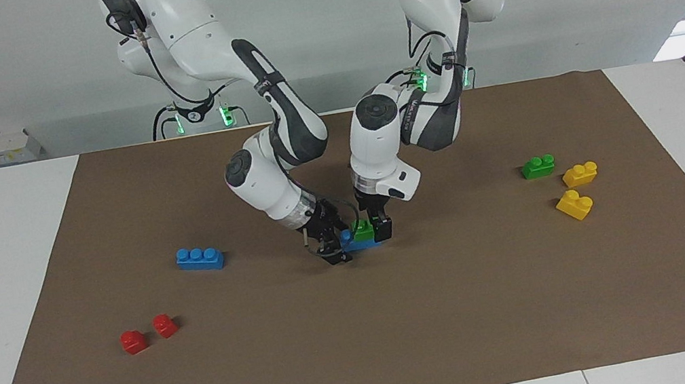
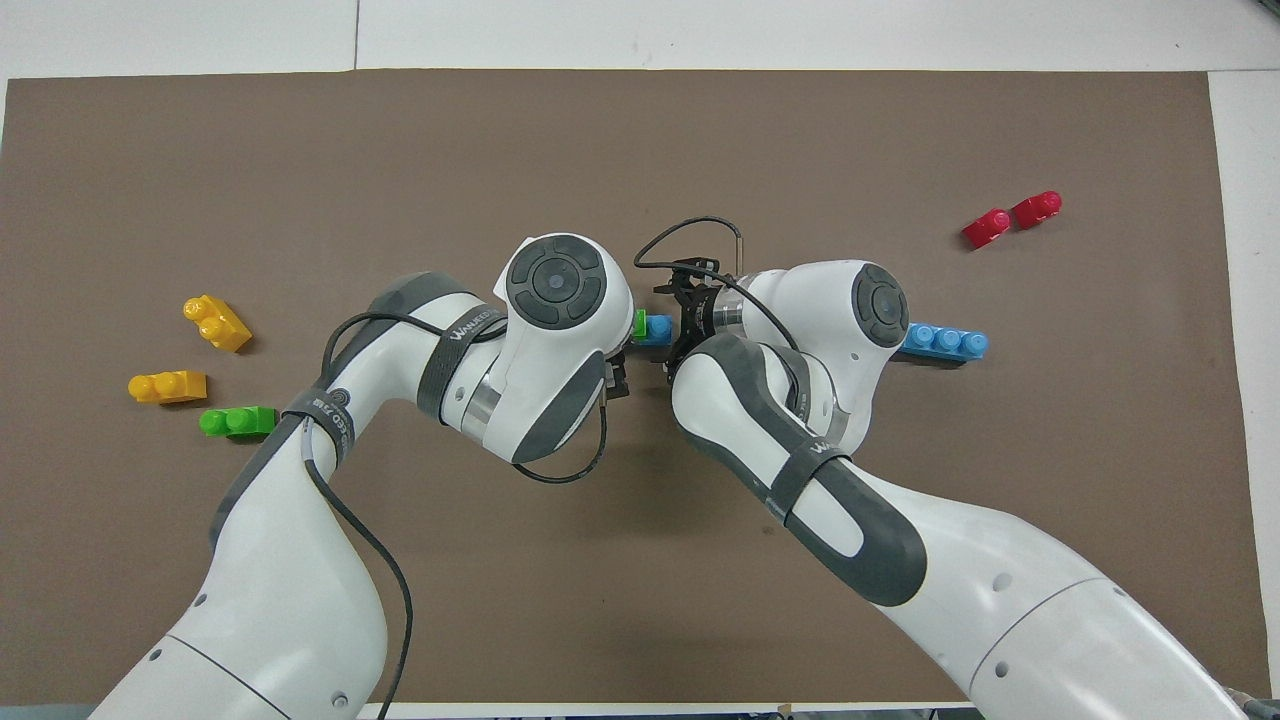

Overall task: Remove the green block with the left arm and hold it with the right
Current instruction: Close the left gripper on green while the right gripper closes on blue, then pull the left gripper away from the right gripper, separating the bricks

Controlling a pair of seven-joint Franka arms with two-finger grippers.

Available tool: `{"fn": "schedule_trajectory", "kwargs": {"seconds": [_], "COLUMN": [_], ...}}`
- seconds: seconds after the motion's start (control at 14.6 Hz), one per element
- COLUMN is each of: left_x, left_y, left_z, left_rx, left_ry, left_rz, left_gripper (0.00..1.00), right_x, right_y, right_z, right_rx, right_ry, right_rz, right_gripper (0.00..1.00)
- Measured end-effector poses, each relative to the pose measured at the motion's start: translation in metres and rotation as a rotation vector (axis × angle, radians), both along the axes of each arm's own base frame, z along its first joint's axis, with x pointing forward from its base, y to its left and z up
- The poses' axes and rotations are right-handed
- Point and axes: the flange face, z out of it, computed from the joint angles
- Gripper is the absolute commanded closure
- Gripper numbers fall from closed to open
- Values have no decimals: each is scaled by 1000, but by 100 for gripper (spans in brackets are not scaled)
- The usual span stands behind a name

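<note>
While stacked on blue, the green block (image 1: 362, 230) sits between left gripper (image 1: 370, 229) fingers.

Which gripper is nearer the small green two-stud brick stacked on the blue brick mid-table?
Left. The left gripper straddles the small green two-stud brick from above, fingers on either side. The right gripper sits lower, at the blue brick beneath, on its right-arm end.

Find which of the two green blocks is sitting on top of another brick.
The green block between the left gripper and right gripper, mid-mat: it sits on a blue brick. The other green block lies alone on the mat near the yellow bricks.
</note>
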Motion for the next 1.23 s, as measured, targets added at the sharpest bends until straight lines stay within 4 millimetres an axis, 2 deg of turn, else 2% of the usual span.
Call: {"fn": "schedule_trajectory", "kwargs": {"seconds": [0.14,0.21,0.27,0.55,0.82,0.89,1.03,1.16,1.23], "left_x": [0,0,0,0,0,0,0,0,0], "left_y": [0,-1,-1,-1,-1,-1,-2,-2,-2], "left_z": [0,0,0,0,1,1,1,1,1], "left_rx": [0,-1,-1,-1,-1,-1,9,19,20], "left_ry": [0,0,0,-6,-10,-11,-22,-35,-37], "left_rz": [2,6,8,10,10,9,-2,-13,-14], "left_gripper": [0,0,0,0,0,7,32,86,100], "right_x": [0,0,0,-1,-1,-1,-1,-1,-1], "right_y": [0,0,0,3,3,3,3,3,3], "right_z": [0,0,0,0,1,0,1,1,1], "right_rx": [0,0,0,-3,-5,-6,-7,-7,-7], "right_ry": [-1,-1,-1,-13,-26,-31,-34,-35,-35], "right_rz": [0,0,0,27,47,55,61,61,61], "right_gripper": [18,37,42,100,100,100,100,100,100]}}
